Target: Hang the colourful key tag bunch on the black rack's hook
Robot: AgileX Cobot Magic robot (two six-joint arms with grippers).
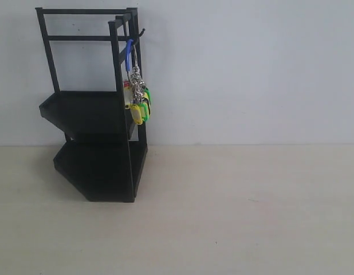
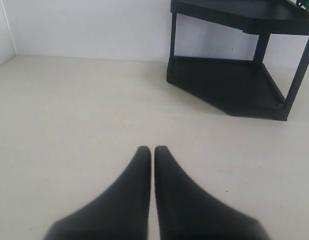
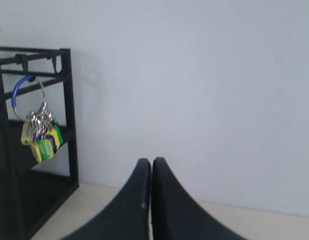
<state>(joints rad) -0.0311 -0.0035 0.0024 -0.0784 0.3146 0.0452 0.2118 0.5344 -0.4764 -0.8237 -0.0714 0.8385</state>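
As key bunch hangs on rack, right fingers well apart

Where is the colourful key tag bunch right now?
The colourful key tag bunch hangs on the left of the exterior view, by its blue loop from the black rack's top right corner, beside the upper shelf.

On the left gripper, 2 smooth matte black fingers, broad at the base, tapering along curved outer edges to rounded tips; on the right gripper, the same 2 black tapered shapes, faintly glossy
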